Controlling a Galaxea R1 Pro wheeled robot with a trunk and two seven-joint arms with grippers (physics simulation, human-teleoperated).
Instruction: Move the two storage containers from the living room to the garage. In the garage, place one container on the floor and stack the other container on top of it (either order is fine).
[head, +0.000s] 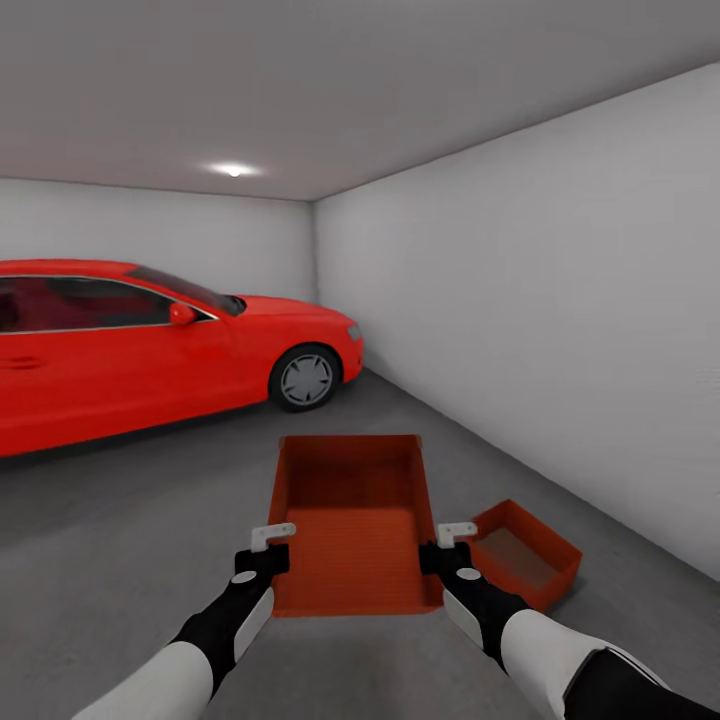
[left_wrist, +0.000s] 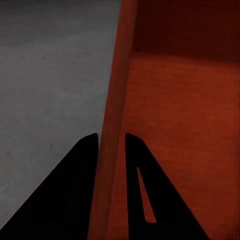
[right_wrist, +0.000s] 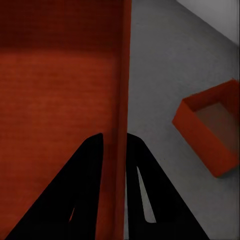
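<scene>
While both arms are carrying one bin (head: 355, 525) out in front of the robot, above the floor (head: 140, 540), the second bin (head: 525, 553) is sitting on the concrete just to its right, near the white wall (head: 560, 330). Left gripper (head: 270, 548) is clamping the held bin's left wall; in the left wrist view the two fingers (left_wrist: 75, 190) are straddling that thin wall, one outside, one inside. Right gripper (head: 448, 545) is doing the same on the right wall, fingers (right_wrist: 80, 190) pinching it from both sides, with the grounded bin (right_wrist: 210, 125) showing beyond. Held bin is tipping a little toward the robot, open side up. Whether it is fully level left to right is hard to judge from the head view.

Setting: garage, red car (head: 150, 345) parked to the left, well apart from both bins.

Step in hand, as I am reading it: first bin already down, second being brought over for stacking. Next move is calling for a shift to the right, squaring the held bin over the grounded one, which is lying turned at an angle to it, then lowering until it rests on top before letting go.
</scene>
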